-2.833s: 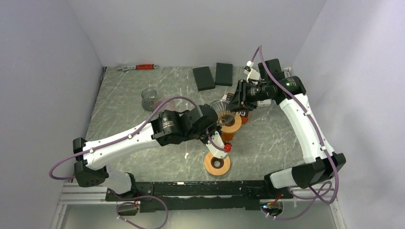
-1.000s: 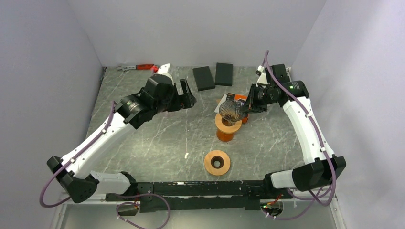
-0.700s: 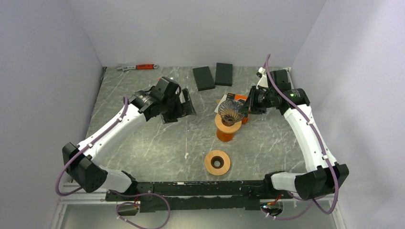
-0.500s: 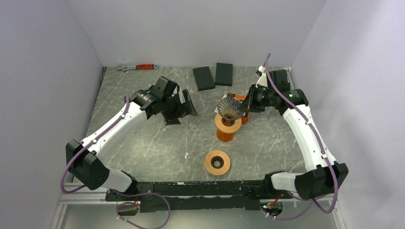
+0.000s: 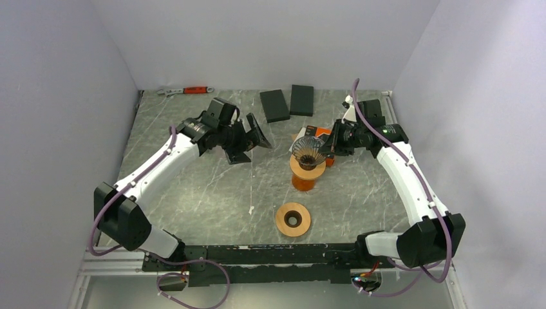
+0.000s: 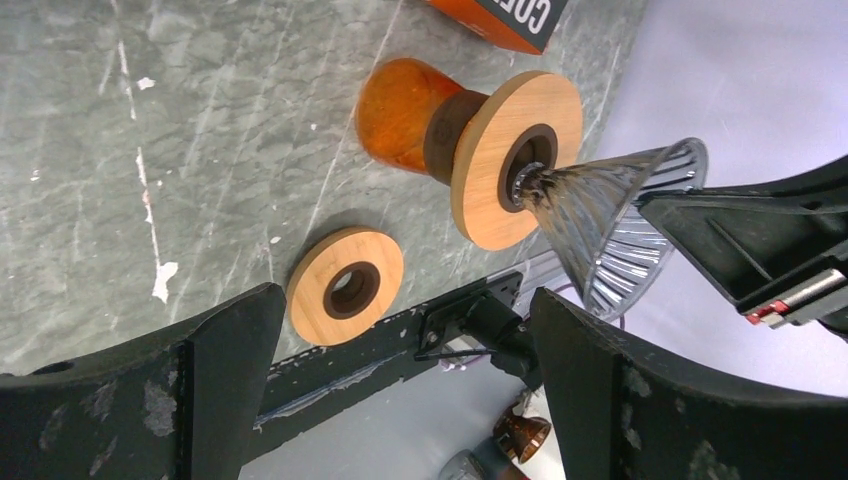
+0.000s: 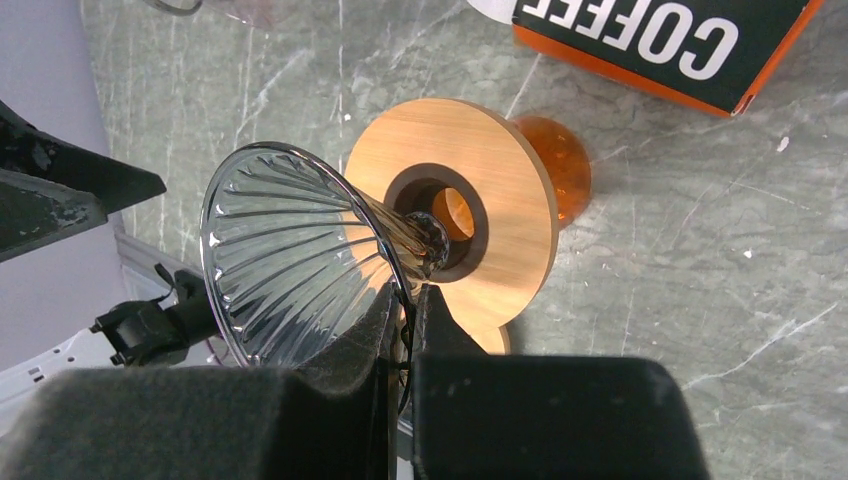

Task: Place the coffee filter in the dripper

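Grey marble table [image 5: 360, 187], my right gripper [image 7: 405, 300] pinches the clear ribbed glass cone dripper [image 7: 290, 260] by its rim; left gripper [image 5: 252, 145] gapes wide.

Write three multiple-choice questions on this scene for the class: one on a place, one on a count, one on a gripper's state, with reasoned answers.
1. Where is the ribbed glass dripper?
A. beside a red-handled wrench
B. in the right gripper, at the orange stand's wooden top
C. on a loose wooden ring

2. How many flat black rectangular blocks lie at the back?
A. one
B. two
C. four

3. The left gripper is:
A. open and empty
B. shut on a wrench
C. shut on the dripper

Answers: 1 B, fingers pinch its rim; 2 B, two slabs lie side by side; 3 A, jaws wide apart, nothing between.
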Available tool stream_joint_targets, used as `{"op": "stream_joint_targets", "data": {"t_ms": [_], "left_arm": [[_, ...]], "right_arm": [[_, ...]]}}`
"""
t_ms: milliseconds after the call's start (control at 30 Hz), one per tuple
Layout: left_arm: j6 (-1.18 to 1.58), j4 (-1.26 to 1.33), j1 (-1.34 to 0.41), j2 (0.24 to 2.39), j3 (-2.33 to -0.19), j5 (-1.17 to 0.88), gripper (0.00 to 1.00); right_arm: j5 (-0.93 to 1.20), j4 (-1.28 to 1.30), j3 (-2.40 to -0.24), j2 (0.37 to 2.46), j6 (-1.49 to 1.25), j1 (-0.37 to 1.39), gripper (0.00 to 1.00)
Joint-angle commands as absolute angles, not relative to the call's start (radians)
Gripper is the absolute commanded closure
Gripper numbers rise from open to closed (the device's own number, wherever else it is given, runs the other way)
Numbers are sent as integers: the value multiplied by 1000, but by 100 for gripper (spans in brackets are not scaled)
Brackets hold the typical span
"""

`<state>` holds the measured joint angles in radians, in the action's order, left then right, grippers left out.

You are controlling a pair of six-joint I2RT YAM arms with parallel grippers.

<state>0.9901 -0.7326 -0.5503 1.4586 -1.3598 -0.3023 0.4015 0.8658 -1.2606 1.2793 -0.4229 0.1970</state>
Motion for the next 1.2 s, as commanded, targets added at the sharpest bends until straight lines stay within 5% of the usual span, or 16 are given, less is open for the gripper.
{"op": "stream_joint_targets", "data": {"t_ms": [0, 467, 600, 800, 867, 1000, 1167], "left_arm": [[1028, -654, -549, 1460, -1376, -367, 1], [1030, -612, -549, 1530, -1412, -492, 1], [1038, -599, -549, 1540, -1414, -508, 0], [1049, -555, -553, 1556, -1416, -558, 3], [1052, -538, -559, 1561, -1418, -565, 4], [1063, -503, -584, 1582, -1429, -581, 8], [1067, -480, -625, 1642, -1475, -599, 13]], "right_arm": [[408, 786, -1235, 1263, -439, 191, 100], [381, 752, -1188, 1260, -428, 187, 100], [380, 752, -1195, 1251, -435, 187, 71], [394, 774, -1236, 1259, -455, 185, 44], [400, 778, -1255, 1257, -463, 181, 27], [452, 788, -1297, 1255, -475, 143, 17], [576, 777, -1297, 1258, -500, 63, 17]]}}
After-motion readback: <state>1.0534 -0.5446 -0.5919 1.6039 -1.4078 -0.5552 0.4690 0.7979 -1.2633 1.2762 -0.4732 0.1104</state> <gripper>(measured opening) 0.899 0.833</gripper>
